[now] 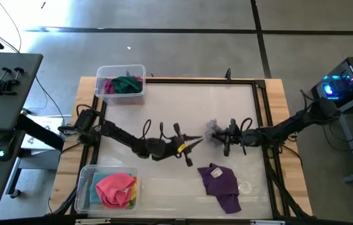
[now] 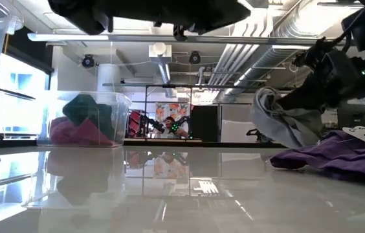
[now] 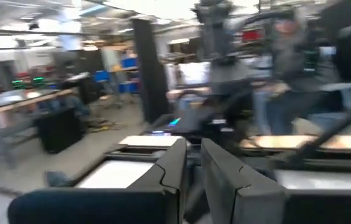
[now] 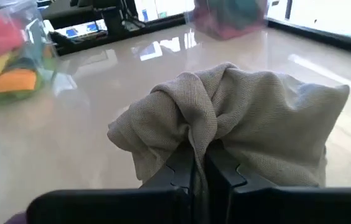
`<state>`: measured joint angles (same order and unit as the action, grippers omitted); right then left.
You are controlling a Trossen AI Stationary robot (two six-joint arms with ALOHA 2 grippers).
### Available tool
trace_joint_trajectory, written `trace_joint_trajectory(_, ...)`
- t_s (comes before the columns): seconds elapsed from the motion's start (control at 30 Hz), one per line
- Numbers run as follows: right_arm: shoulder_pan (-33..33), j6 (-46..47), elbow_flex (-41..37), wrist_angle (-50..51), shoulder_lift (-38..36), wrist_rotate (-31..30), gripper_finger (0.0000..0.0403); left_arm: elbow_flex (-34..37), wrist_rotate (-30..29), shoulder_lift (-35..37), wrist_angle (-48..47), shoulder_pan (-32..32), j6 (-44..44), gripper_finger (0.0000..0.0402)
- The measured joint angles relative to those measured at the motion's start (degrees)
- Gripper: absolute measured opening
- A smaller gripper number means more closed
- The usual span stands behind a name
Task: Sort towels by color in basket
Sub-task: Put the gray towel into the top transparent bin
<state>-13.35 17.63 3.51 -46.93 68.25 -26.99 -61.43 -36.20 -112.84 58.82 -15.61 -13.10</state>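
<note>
A grey towel (image 4: 238, 118) is bunched up at the table's middle, and my right gripper (image 4: 199, 157) is shut on it, coming in from the table's right side (image 1: 217, 133). Just left of it my left gripper (image 1: 188, 145) is shut with nothing between its fingers (image 3: 191, 171). A purple towel (image 1: 221, 184) lies crumpled on the table near the front edge. The far-left basket (image 1: 101, 74) holds magenta and dark green towels. The near-left basket (image 1: 84, 187) holds pink, yellow and light blue towels. My right gripper pinches a bunched fold of the grey towel (image 4: 208, 138) between its two fingers, several layers gathered. The fingers come nearly level from the table's right side, slanting a little down. The towel bulges ahead of the fingers and hangs below them (image 2: 279, 126); I cannot tell whether its lower end touches the table.
Both baskets are clear plastic and stand along the table's left side. The table's far right part and middle left show bare white surface. A black frame (image 1: 261, 112) runs round the white surface.
</note>
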Motion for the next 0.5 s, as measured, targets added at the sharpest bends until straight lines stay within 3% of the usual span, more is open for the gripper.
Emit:
trace_joint_trajectory(0.23,0.3,-1.4,3.2,-1.2,-0.1,6.2,0.0010,0.0,-0.1,0.0,0.9,0.3,-2.2,0.0059)
trace_joint_trajectory(0.5,1.0,-5.4,3.2,0.2,-0.1,6.2,0.0010,0.0,0.1,0.0,-3.4,-2.0,-14.2,0.0128)
